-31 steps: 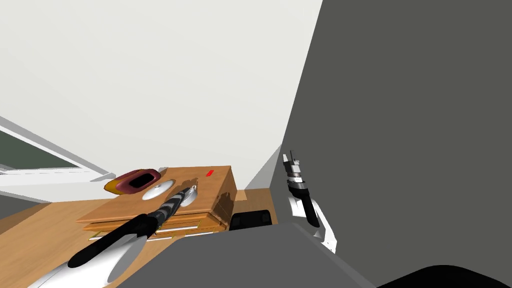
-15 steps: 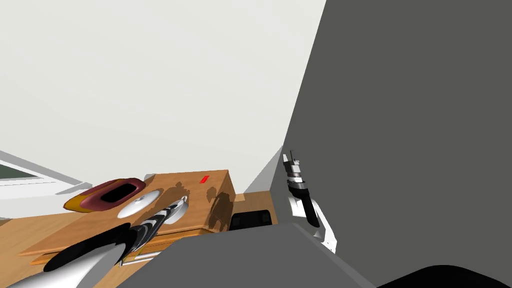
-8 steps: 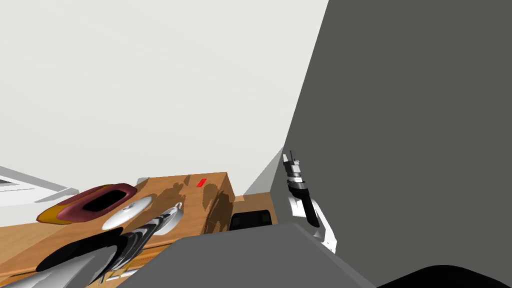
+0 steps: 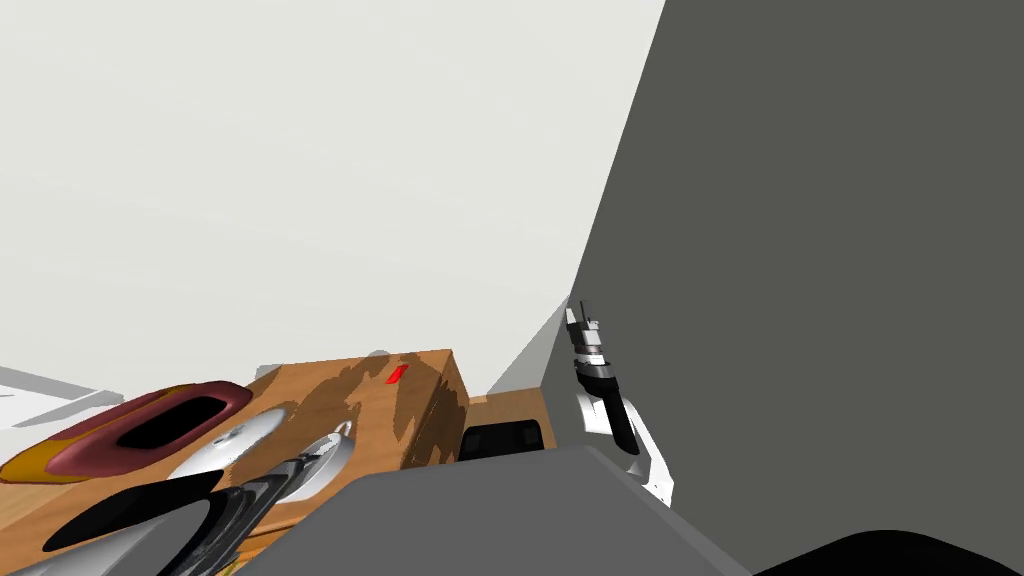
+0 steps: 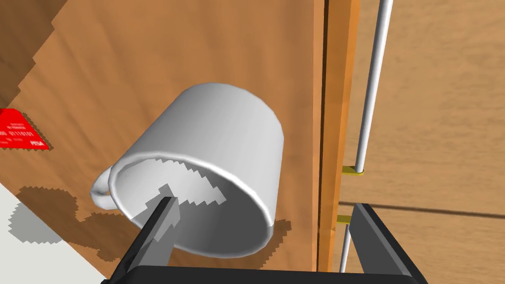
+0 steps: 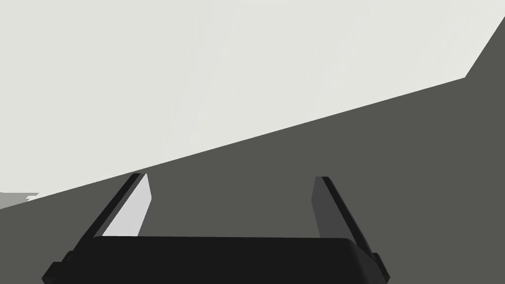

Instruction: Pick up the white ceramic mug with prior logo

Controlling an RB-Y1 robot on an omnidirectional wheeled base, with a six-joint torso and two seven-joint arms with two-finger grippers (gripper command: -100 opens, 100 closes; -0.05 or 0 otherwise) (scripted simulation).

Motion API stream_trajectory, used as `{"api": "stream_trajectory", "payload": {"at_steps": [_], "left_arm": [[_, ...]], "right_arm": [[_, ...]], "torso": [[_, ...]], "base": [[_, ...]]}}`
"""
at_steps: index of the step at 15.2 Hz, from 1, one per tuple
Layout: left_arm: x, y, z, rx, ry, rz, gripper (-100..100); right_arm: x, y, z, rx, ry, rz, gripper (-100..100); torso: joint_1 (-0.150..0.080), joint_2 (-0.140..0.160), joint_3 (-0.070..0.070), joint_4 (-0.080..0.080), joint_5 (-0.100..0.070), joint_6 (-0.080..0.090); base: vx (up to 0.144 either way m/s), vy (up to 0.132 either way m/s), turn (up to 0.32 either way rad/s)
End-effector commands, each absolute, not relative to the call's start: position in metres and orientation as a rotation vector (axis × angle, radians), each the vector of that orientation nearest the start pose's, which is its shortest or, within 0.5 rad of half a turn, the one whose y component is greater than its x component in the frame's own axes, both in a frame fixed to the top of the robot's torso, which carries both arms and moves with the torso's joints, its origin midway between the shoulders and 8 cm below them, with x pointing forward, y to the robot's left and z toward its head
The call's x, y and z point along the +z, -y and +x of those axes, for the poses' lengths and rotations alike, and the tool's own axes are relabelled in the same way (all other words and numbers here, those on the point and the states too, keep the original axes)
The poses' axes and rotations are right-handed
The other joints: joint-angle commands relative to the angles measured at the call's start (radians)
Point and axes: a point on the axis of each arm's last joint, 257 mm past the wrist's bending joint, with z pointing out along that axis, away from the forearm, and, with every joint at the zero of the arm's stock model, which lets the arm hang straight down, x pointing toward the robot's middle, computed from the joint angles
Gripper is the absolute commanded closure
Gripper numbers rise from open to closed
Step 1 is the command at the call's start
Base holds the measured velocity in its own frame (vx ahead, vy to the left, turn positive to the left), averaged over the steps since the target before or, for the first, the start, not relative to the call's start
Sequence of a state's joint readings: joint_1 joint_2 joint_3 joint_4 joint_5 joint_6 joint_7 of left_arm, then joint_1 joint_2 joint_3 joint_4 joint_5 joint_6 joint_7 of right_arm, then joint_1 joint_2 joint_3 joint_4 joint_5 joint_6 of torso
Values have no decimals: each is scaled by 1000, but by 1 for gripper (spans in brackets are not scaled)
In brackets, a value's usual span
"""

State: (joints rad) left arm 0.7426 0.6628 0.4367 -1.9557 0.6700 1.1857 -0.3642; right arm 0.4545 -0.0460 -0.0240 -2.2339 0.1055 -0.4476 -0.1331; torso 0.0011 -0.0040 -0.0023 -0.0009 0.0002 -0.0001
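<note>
Fingers (image 5: 160,231) of the left gripper (image 5: 262,202) stand spread wide: one dips inside the mouth of the white mug (image 5: 222,133), and the other is outside its wall and clear of it. The mug sits on the wooden cabinet top (image 5: 148,59) near its front edge, with a red card (image 5: 19,130) farther back. At the right, the right gripper (image 6: 232,176) hangs beside a dark grey wall (image 4: 850,250), its fingers apart.

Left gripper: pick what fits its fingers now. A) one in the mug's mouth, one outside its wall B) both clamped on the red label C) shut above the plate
A: the left gripper has one finger in the mouth of the mug, the other outside its wall.
</note>
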Motion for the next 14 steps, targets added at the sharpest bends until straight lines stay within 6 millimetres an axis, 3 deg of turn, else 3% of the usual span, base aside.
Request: {"api": "stream_trajectory", "payload": {"at_steps": [1, 5, 10, 11, 12, 14], "left_arm": [[-376, -553, 121, 101, -2095, -1918, -100], [-376, -555, 101, 148, -2133, -1969, -100], [-396, -557, 105, 139, -2108, -1974, -100], [-391, -556, 104, 140, -2113, -1972, -100], [-392, -557, 105, 139, -2112, -1971, 100], [-392, -557, 105, 139, -2111, -1971, 100]], "right_arm": [[8, 271, 366, 1332, -715, 660, 0], [8, 271, 366, 1332, -715, 660, 0], [8, 271, 366, 1333, -715, 660, 0], [8, 271, 366, 1333, -715, 659, 0], [8, 271, 366, 1333, -715, 660, 0], [8, 271, 366, 1333, -715, 660, 0]], "torso": [[0, 0, 0, 0, 0, 0], [0, 0, 0, 0, 0, 0], [0, 5, 3, 1, 0, 0], [0, 5, 3, 1, 0, 0], [0, 6, 3, 1, 0, 0], [-1, 5, 3, 1, 0, 0]], "base": [[48, 16, -16], [49, 16, -23], [-5, 16, -45], [-18, 12, -21], [-6, 5, -2], [-3, 1, 8]]}}
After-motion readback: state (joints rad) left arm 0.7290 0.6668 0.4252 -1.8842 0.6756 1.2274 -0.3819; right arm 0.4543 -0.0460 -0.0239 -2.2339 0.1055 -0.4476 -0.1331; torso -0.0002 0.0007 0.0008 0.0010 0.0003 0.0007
